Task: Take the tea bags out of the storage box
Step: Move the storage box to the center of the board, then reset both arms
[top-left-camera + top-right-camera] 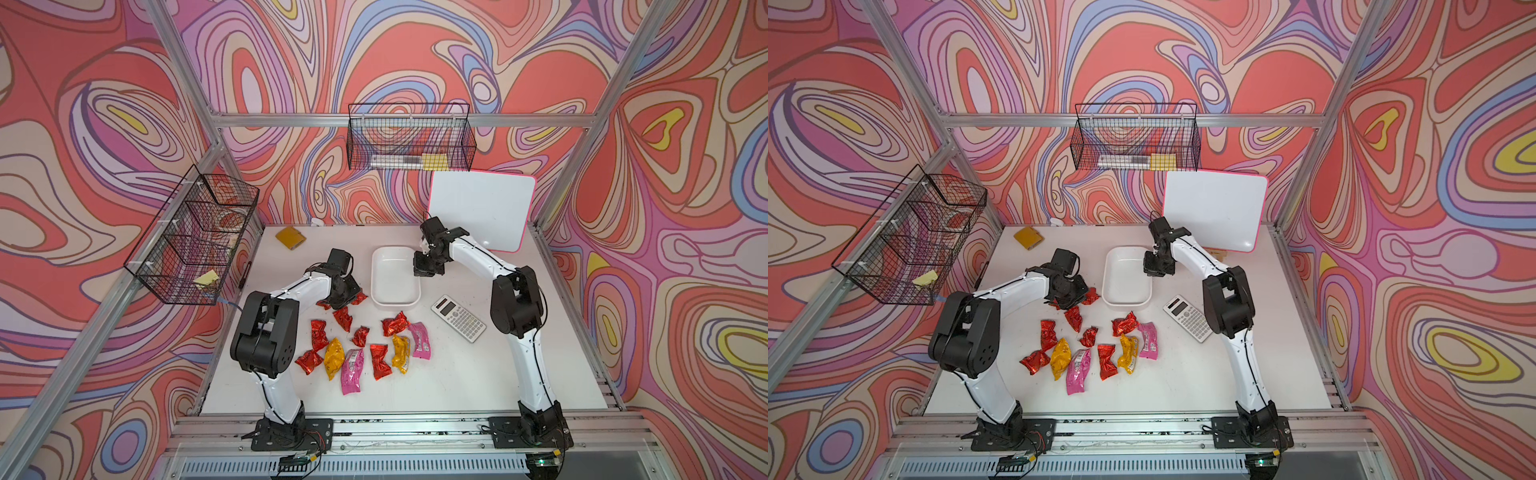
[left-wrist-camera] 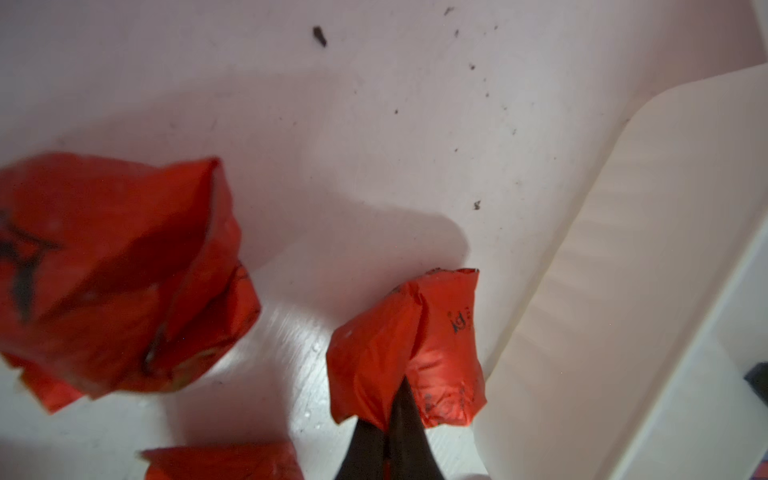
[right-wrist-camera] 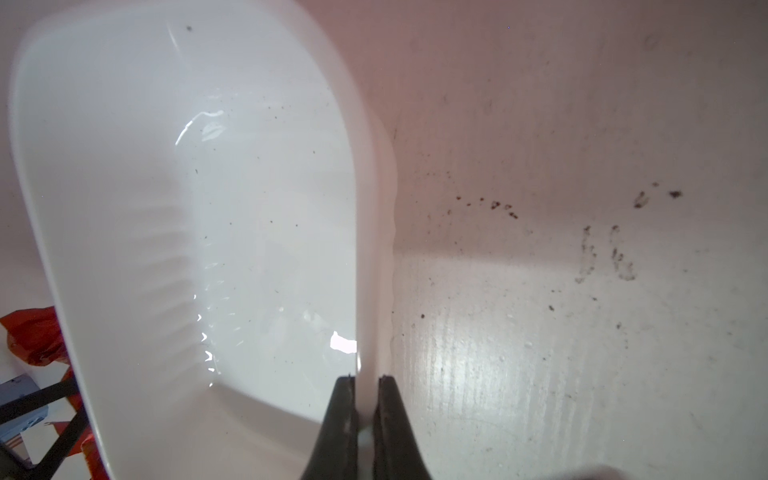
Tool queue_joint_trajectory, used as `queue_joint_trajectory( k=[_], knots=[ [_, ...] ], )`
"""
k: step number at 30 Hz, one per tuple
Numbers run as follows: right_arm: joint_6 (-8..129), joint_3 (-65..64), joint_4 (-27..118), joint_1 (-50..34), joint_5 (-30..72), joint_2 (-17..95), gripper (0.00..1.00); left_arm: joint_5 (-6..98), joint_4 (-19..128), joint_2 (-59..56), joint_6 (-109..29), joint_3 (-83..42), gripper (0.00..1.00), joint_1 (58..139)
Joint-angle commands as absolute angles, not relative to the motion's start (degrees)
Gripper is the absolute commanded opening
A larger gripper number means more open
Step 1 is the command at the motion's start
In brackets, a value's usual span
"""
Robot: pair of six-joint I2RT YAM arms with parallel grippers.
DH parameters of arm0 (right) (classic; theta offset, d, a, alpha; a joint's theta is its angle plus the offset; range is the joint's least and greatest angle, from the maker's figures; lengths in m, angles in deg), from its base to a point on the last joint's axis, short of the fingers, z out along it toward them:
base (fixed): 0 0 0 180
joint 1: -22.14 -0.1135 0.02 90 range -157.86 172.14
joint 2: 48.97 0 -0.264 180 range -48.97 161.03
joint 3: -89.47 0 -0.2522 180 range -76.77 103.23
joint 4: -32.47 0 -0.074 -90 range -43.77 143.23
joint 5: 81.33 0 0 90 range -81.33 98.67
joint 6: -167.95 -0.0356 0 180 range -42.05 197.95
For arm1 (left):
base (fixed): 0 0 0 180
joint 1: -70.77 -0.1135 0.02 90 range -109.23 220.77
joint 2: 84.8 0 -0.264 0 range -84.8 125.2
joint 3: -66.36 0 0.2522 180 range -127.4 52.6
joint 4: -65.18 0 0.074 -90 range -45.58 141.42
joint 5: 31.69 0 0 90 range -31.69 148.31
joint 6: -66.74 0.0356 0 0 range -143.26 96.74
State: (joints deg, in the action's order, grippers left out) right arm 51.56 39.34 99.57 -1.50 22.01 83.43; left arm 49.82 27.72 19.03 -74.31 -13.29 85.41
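A: Table [image 1: 457,374] and storage box [image 1: 395,276], position?
B: The storage box is recorded upright at mid-table, toward the back. In the right wrist view its wall [image 3: 368,249] is seen pinched by the right jaws, which are closed onto the right-hand rim, one finger inside and one outside.
A: Tea bags [image 1: 380,361]?
B: They are noted scattered on the table in front of the box, all outside it.
A: Left jaws?
B: They are closed on one red tea bag [image 2: 407,345], held just beside the box's near left corner.
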Motion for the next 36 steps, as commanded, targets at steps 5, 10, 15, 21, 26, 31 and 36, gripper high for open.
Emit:
queue_joint_trajectory(
  k=[5,10,15,21,26,31,36],
  knots=[
    [52.6,37.9,98.2,-1.5,21.3,79.5,0.28,51.0,26.7,13.6,-75.3,-15.5,0.43,85.3],
    [51.9,31.5,91.8,-1.3,20.5,72.4,0.45,59.0,23.4,4.7,-73.2,-18.4,0.7,85.4],
    [51.3,19.1,83.3,-1.1,13.7,60.7,0.48,74.8,22.8,-6.6,-67.7,-13.5,0.99,85.1],
    [49.1,-4.5,67.6,0.3,-2.4,40.6,0.46,82.2,32.1,-17.7,-57.5,-0.4,0.99,81.8],
    [54.1,-18.7,58.1,1.2,-20.9,31.5,0.5,87.2,57.7,-21.2,-38.8,15.2,1.0,81.4],
    [68.5,-31.4,39.9,3.4,-27.7,31.4,0.71,83.8,64.8,-18.0,-29.4,20.8,1.0,77.6],
    [74.0,-34.1,30.5,6.5,-24.9,38.9,0.76,76.2,72.9,-14.2,-27.1,26.4,0.99,72.2]
  ],
)
